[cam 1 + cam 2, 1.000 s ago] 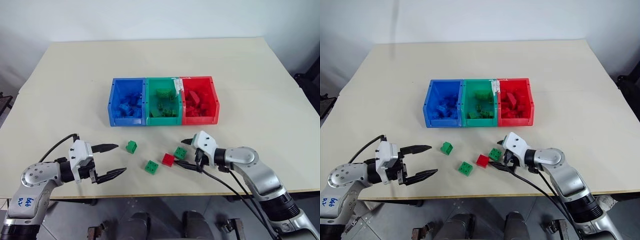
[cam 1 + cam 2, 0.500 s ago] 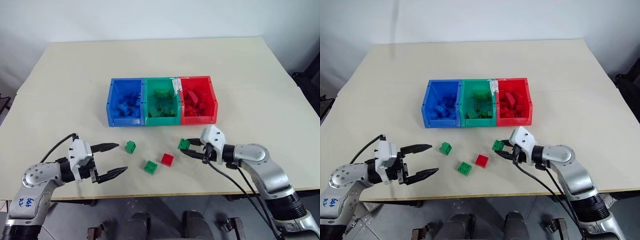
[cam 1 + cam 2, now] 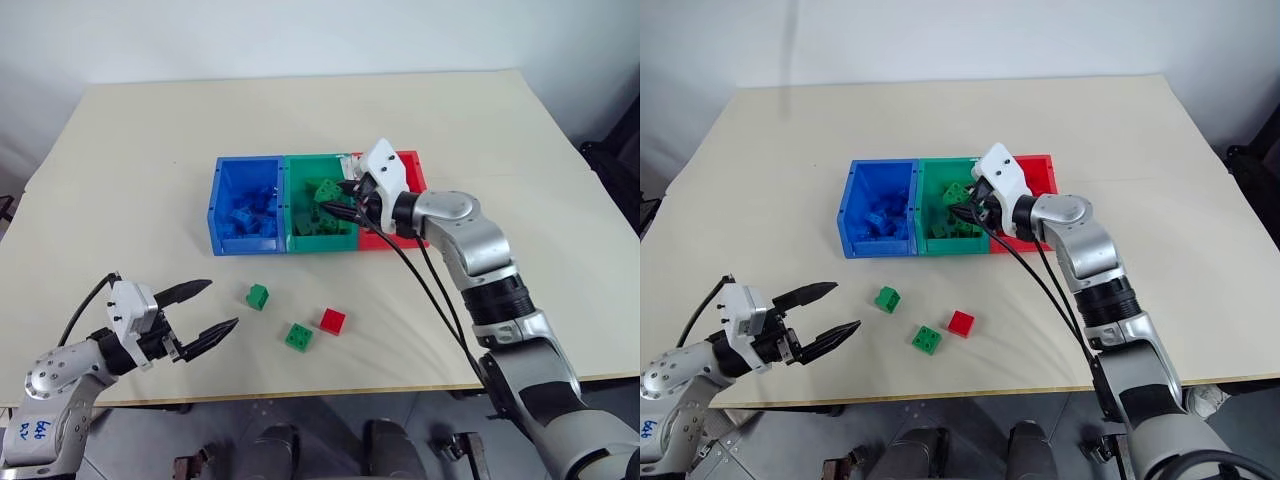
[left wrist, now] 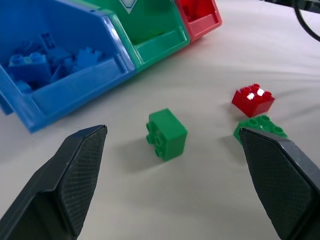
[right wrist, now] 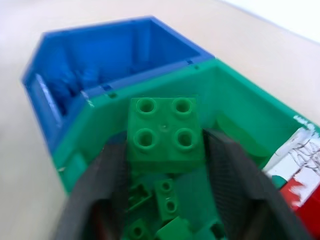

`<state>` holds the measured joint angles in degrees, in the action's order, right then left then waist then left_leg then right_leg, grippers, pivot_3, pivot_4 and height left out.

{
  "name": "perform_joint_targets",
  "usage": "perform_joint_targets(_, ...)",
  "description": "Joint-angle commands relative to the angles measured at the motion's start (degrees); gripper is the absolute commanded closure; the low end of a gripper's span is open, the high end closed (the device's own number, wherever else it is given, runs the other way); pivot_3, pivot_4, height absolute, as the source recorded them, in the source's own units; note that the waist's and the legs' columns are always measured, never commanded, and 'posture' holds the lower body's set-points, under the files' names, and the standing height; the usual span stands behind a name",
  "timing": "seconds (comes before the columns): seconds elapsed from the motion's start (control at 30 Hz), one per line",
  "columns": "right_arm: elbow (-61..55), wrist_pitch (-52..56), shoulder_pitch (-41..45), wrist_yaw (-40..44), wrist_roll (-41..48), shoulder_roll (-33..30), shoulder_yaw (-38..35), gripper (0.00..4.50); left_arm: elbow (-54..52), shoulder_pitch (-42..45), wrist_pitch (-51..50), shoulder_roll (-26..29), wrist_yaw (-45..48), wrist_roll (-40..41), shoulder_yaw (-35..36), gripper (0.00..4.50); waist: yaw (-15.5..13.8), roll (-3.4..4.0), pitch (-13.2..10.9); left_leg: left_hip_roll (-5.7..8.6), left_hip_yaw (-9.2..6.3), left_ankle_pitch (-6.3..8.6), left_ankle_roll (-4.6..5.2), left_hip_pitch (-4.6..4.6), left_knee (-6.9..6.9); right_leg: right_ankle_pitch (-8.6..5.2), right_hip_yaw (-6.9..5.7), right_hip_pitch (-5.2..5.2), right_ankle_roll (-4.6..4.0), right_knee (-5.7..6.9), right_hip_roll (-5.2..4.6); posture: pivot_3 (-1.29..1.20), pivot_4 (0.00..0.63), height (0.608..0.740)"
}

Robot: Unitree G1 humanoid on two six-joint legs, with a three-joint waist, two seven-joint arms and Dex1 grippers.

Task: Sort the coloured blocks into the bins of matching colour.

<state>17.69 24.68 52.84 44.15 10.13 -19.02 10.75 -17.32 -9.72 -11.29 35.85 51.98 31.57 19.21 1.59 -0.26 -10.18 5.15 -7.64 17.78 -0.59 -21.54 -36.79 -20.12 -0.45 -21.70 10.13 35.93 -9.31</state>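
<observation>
Three joined bins stand in a row mid-table: blue (image 3: pixel 245 243), green (image 3: pixel 322 241) and red (image 3: pixel 412 165), each with several blocks inside. My right gripper (image 3: pixel 340 198) hovers over the green bin, shut on a green block (image 5: pixel 165 131) whose studs face the wrist camera. Loose on the table in front of the bins lie a green block (image 3: pixel 257 296), a second green block (image 3: pixel 298 337) and a red block (image 3: pixel 333 320). My left gripper (image 3: pixel 222 305) stands open, low and to the left of them, pointing at the nearer green block (image 4: pixel 166 134).
The beige table (image 3: pixel 150 150) has wide free room around the bins. Its front edge (image 3: pixel 350 385) runs a little in front of the loose blocks. Black cables hang from my right arm (image 3: pixel 440 300) over the table's right part.
My right gripper closed on a green block beside the red one, lifted it and carried it up and away to above the green bin. The left gripper stayed open and barely moved.
</observation>
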Motion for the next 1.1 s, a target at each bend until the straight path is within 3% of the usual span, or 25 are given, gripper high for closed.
perform_joint_targets(0.03, 1.8, -4.2, 2.0, -0.4, -0.7, 0.8, -1.5, 0.96, -2.3, -0.8, 0.4, -0.2, -0.4, 0.9, 0.9, 0.0, 0.1, 0.0, 0.0, 0.0, 0.0, 0.0, 0.0, 0.0, 0.0, 0.0, 0.0, 0.0, 0.0, 0.0, 0.0, 0.0, 0.15, 0.74)
perform_joint_targets(0.13, -4.4, -6.0, -1.7, 2.6, 2.3, -1.3, -4.0, 0.01, -1.7, 0.1, 0.7, 0.3, 0.0, 0.1, 0.1, 0.0, 0.1, 0.01, 0.0, -0.01, 0.02, 0.0, 0.0, 0.0, 0.01, 0.0, 0.0, -0.02, 0.0, 0.0, 0.01, 0.0, 0.15, 0.74)
perform_joint_targets(0.43, -28.0, -9.0, -29.3, 14.4, 14.8, -14.7, -18.3, 0.01, 4.2, 7.8, 0.3, 3.6, 4.1, -2.0, -4.8, 0.0, -1.5, 0.03, 0.0, 0.06, -0.08, 0.11, 0.09, -0.07, -0.07, 0.0, -0.11, 0.09, 0.0, -0.13, -0.02, 0.0, 0.15, 0.74)
perform_joint_targets(0.6, -30.4, -14.8, -46.2, 20.0, 16.9, -21.0, -28.2, 0.01, 8.2, 12.9, 2.2, 4.0, 7.4, -3.8, -8.1, 0.0, -1.5, 0.02, 0.0, 0.08, 0.2, 0.12, 0.12, -0.06, -0.13, 0.01, -0.11, 0.11, 0.01, -0.22, -0.01, 0.0, 0.15, 0.74)
perform_joint_targets(0.73, -27.8, -20.2, -55.7, 25.7, 15.6, -25.3, -31.6, 0.01, 10.3, 16.1, 3.2, 3.7, 9.9, -4.1, -10.2, 0.0, -1.5, 0.02, 0.0, 0.05, 0.4, 0.13, 0.12, 0.0, -0.2, 0.03, -0.11, 0.12, 0.05, -0.21, 0.04, 0.0, 0.15, 0.74)
perform_joint_targets(0.9, -26.8, -21.3, -55.2, 23.9, 16.0, -25.0, -30.1, 0.01, 12.0, 17.8, 7.5, 2.6, 10.1, -6.3, -11.1, 0.0, -1.2, 0.01, 0.0, 0.0, 0.55, 0.13, 0.1, 0.14, -0.28, 0.03, -0.07, 0.18, 0.06, -0.13, 0.06, 0.0, 0.15, 0.74)
perform_joint_targets(1.1, -33.6, -12.4, -47.7, 21.3, 16.6, -23.1, -18.3, 0.01, 10.2, 13.3, 6.2, 3.8, 9.6, -5.1, -8.2, 0.0, -1.1, 0.01, 0.0, -0.27, 0.53, 0.14, 0.08, 0.16, -0.26, 0.04, -0.06, 0.17, 0.06, -0.14, 0.06, 0.0, 0.15, 0.74)
